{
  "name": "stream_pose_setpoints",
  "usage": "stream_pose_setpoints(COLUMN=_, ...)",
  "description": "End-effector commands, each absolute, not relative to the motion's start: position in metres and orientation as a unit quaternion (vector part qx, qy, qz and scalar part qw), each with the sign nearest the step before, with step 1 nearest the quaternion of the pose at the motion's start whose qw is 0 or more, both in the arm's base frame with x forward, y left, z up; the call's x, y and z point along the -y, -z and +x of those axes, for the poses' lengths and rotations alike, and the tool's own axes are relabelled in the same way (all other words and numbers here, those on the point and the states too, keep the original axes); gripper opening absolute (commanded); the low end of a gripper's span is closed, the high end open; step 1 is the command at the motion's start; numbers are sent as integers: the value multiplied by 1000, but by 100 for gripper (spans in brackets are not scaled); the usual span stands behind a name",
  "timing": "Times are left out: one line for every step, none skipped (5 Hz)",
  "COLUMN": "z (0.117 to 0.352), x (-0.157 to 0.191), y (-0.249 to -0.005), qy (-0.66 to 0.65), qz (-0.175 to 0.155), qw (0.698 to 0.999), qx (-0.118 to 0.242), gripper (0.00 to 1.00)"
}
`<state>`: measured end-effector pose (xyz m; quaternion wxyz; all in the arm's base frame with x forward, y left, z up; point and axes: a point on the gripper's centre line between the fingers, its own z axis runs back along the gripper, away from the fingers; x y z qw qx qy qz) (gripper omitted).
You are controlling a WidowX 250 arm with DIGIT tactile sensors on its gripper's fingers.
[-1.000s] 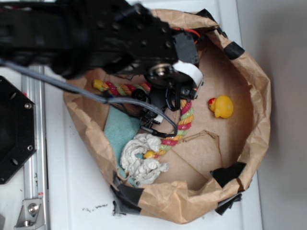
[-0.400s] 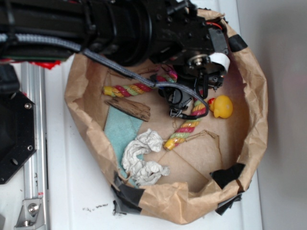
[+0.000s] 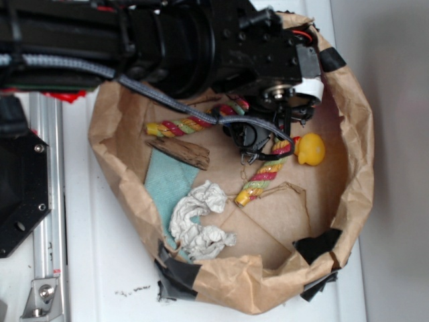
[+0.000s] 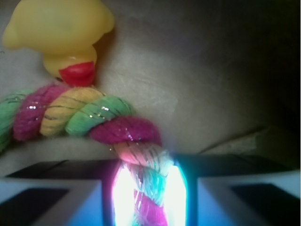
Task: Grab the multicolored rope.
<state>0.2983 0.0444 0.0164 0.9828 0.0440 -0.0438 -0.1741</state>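
Note:
The multicolored rope (image 3: pixel 265 176), a thick twisted cord striped red-pink, yellow and green, lies inside the brown paper bag (image 3: pixel 362 168). One end shows at the left, the other ends in a yellow tip near the bag's middle; its middle is hidden under my arm. My gripper (image 3: pixel 258 141) is shut on the rope. In the wrist view the rope (image 4: pixel 94 117) runs between the two fingers (image 4: pixel 51 197), pinched at the gripper (image 4: pixel 148 197).
A yellow rubber duck (image 3: pixel 311 149) sits right beside the rope and shows in the wrist view (image 4: pixel 61 33). A brown wood piece (image 3: pixel 179 153), a teal cloth (image 3: pixel 167 184) and a wrinkly white cloth (image 3: pixel 200 221) lie at the bag's left. Black tape (image 3: pixel 177 275) patches the rim.
The arm moved right with the rope; the rope's lower end pulled off the white cloth toward the duck. The wood piece came into view.

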Motion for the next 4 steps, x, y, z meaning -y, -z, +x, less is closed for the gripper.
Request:
stream_pose_setpoints(z=282, x=-38, y=-103, qy=70, qz=79, qw=987, qx=122, gripper=0)
stream_pose_setpoints(z=268, x=-26, y=-153, qy=-13, qz=88, qw=993, qx=79, gripper=0)
stream_pose_setpoints(z=267, x=-17, y=-171, qy=-61, qz=72, qw=994, qx=58, gripper=0)
stream_pose_setpoints(z=272, x=-8, y=-173, qy=-94, qz=60, qw=993, qx=38, gripper=0)
